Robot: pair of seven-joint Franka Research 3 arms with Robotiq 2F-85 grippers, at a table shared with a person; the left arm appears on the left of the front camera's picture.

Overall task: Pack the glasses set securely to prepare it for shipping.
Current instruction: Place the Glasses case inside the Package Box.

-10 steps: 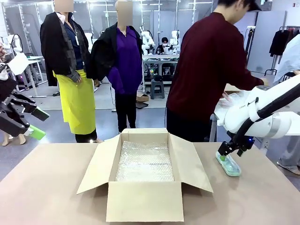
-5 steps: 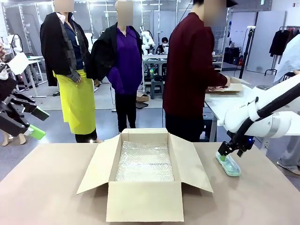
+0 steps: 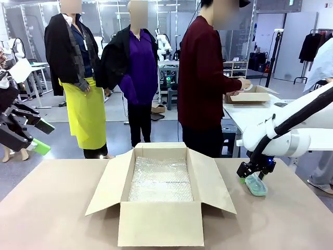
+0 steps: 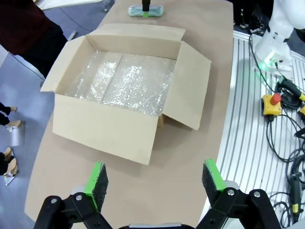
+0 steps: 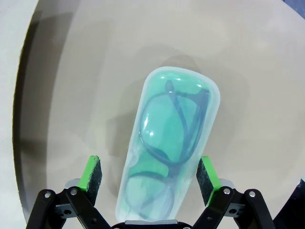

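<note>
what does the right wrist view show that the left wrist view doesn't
Right wrist view: dark-rimmed spectacles inside the mint green case, with the open right gripper straddling it. Left wrist view: the open cardboard box lined with bubble wrap, the open left gripper above the table, and cables beside it. Both: the mint green case lying on the brown table.

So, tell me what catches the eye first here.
The open cardboard box, lined with bubble wrap, sits mid-table. To its right, the right gripper stands open astride the mint green case, which shows dark-rimmed spectacles and lies flat on the table. The left gripper hangs open at the left side.
</note>
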